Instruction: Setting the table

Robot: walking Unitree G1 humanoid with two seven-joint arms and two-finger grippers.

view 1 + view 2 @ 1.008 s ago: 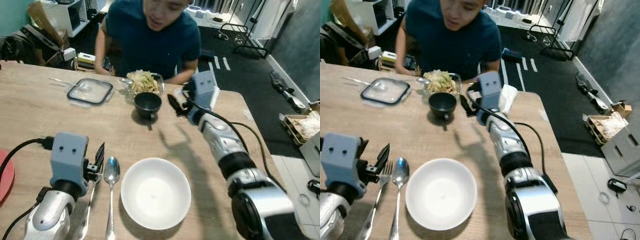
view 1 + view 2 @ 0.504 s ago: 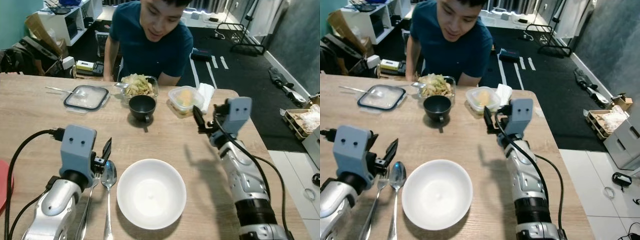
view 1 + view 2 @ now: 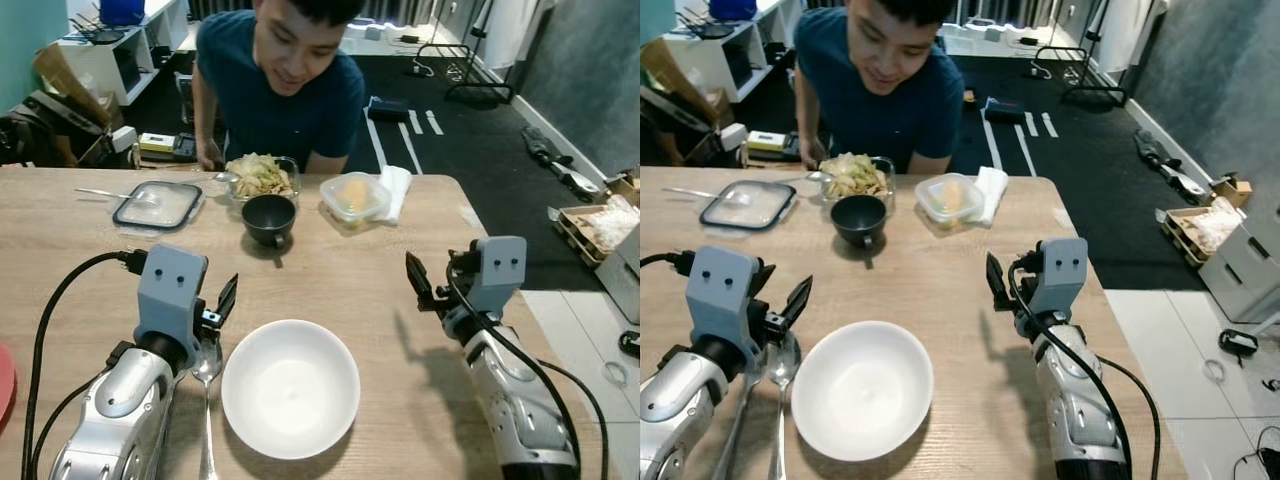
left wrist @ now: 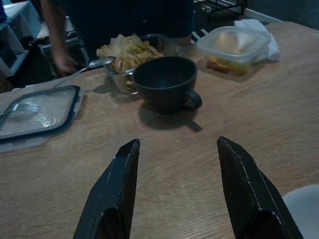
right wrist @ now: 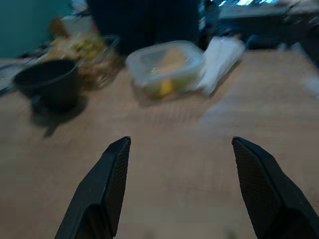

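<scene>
The right gripper (image 3: 992,283) has drawn back from the far edge of the wooden table (image 3: 80,255), where it reached beside the black cup a second ago, and now hovers near the right edge with its two fingers spread wide and nothing between them. The left gripper (image 3: 228,297) stays above the near edge, jaws also well apart and empty, just over one spoon (image 3: 207,375) that lies beside one white bowl (image 3: 290,387); one fork (image 3: 743,405) lies just left of the spoon. Toward the far edge stand one black cup (image 3: 269,219), one glass dish of food (image 3: 259,177), one lidded plastic container (image 3: 353,196) touching a white napkin (image 3: 396,186), and one container lid (image 3: 158,205) with a second fork (image 4: 20,108) on it. One person (image 3: 282,90) in a dark blue shirt leans over the far edge.
</scene>
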